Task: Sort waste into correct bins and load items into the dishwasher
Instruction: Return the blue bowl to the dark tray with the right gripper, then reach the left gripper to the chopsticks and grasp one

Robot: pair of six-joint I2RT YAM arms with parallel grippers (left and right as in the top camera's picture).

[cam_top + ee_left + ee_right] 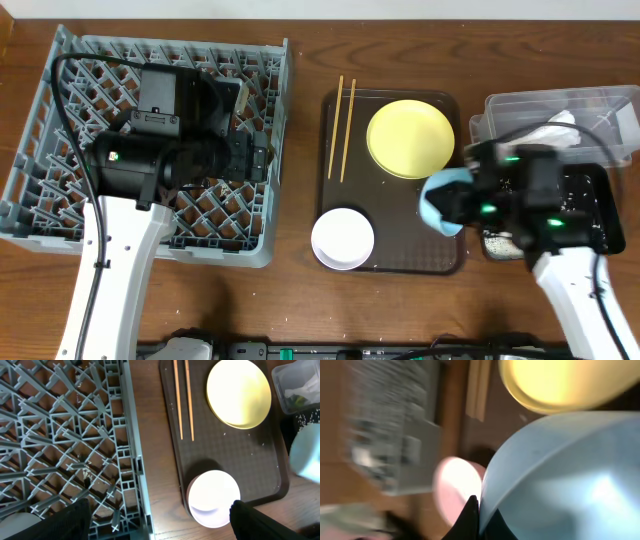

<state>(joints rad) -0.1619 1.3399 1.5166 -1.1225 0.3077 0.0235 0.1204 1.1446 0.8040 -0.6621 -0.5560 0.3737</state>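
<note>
1 grip | right hand [462, 202] pinches blue bowl [437, 196] — over tray [400, 225] right edge

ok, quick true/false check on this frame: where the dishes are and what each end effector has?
1. The right end effector grips the light blue bowl. True.
2. The yellow plate sits in the dish rack. False: it lies on the brown tray.
3. The chopsticks lie on the tray, on the plate's rack side. True.
4. The left end effector is shut on the white bowl. False: it is open above the rack's edge, and the bowl sits on the tray, not held.
</note>
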